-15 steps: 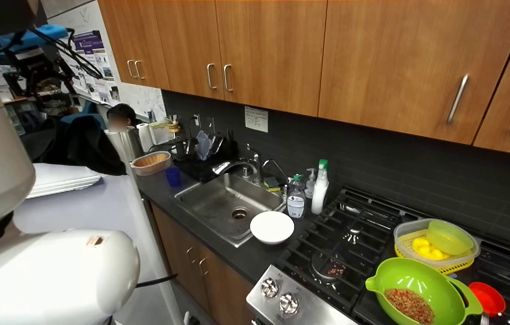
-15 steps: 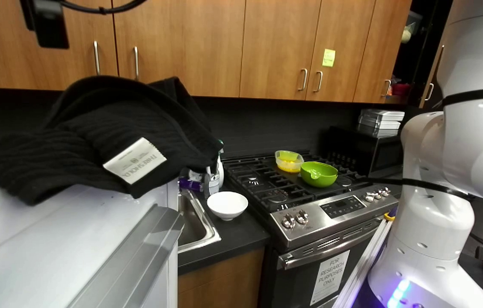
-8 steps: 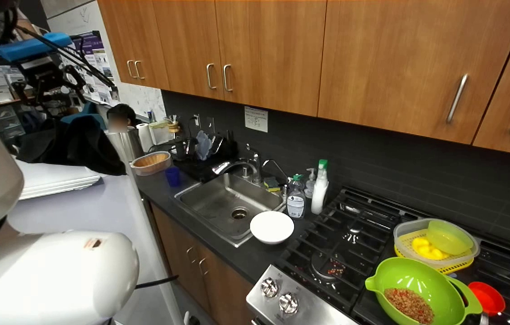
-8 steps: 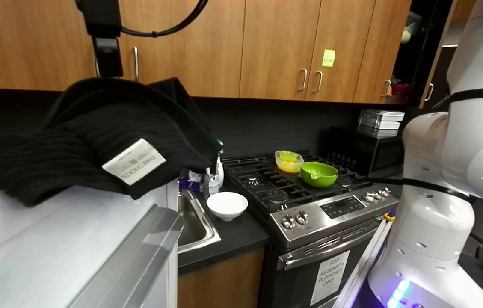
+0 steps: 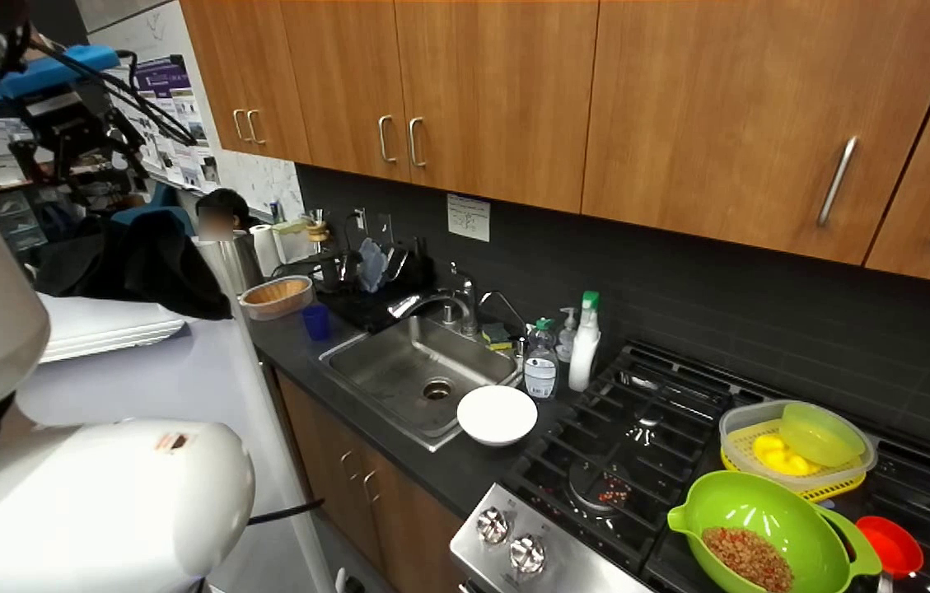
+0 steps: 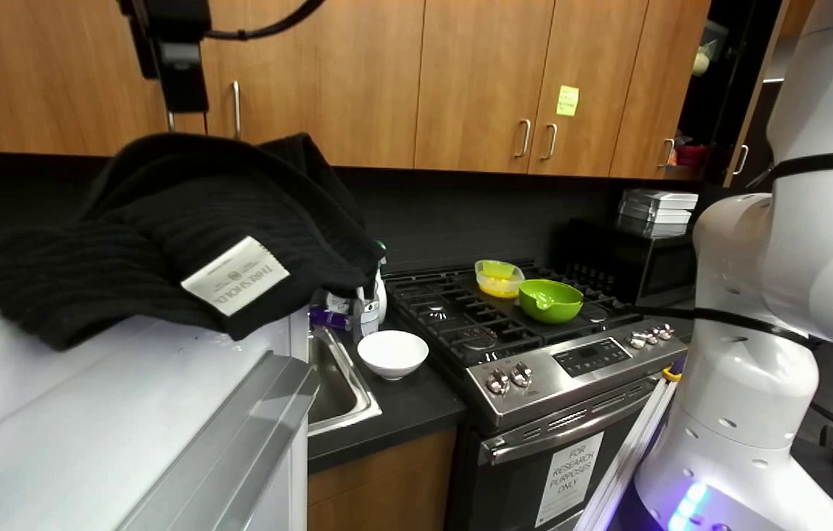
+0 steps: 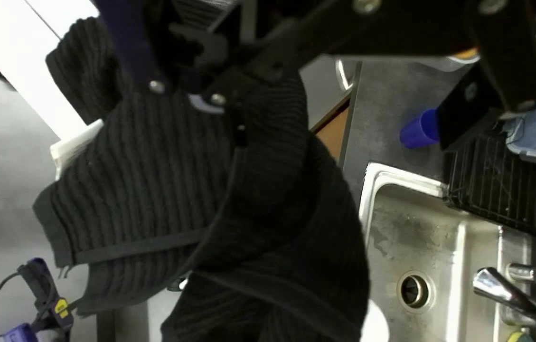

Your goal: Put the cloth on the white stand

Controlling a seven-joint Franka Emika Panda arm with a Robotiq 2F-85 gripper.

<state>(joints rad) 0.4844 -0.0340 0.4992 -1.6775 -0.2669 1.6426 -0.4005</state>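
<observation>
The fingers (image 7: 467,111) have moved slightly sideways since a moment ago, and we see them spread wide, released, above the cloth (image 6: 239,214), which lies draped over the stand (image 5: 110,329).

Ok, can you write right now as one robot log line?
cloth: draped on white stand; end effector: open, above cloth; white bowl: on counter beside sink; task: looks done
</observation>
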